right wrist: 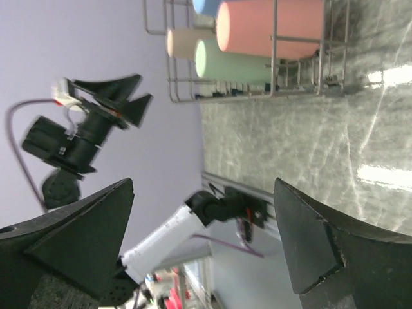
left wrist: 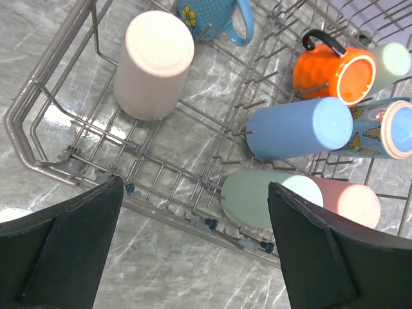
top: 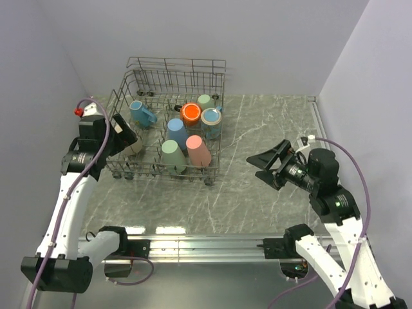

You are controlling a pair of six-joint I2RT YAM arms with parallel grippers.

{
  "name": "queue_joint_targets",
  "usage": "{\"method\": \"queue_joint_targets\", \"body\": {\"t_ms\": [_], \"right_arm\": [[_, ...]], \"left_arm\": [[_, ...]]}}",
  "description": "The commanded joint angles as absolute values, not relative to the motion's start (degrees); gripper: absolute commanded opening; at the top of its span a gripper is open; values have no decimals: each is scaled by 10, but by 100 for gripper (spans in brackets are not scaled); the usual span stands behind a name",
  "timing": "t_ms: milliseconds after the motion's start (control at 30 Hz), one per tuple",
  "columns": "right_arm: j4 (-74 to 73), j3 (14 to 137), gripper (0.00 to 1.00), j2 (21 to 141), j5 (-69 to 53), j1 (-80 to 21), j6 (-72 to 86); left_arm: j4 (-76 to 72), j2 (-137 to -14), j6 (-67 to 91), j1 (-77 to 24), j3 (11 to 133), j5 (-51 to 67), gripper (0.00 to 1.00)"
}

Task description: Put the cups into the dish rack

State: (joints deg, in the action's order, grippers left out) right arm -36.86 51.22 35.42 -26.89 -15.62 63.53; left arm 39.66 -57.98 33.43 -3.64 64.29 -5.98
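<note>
Eight cups [top: 177, 133] are counted in the dish rack [top: 175, 61]; none is seen on the bench [top: 257, 206]. Left pincer [top: 127, 133] and right pincer [top: 254, 166] are released, empty. Loading is judged complete.

Robot lab cell: bare lilac walls [top: 257, 45], marble-look tabletop [top: 257, 199], aluminium mounting rail [top: 206, 242] in front

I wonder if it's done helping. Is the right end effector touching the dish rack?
Apart. The top external view shows bare table between the right end effector, open and empty, and the dish rack.
</note>
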Motion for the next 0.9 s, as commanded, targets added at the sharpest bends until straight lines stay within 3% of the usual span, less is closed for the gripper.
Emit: {"method": "queue_joint_targets", "body": {"t_ms": [0,367,600,867], "right_arm": [[-359,561,96,388,-323,-160,576],[-579,703,97,364,-302,-160,302],[-573,675,98,280,-284,-168,316],[-569,645,100,212,-309,-189,311]], "left_arm": [[382,-550,330,-39,640,-72,99],[452,-433,343,-67,647,-74,99],[488,-307,303,-66,679,-96,99],[573,-269,286,-67,724,-192,99]]}}
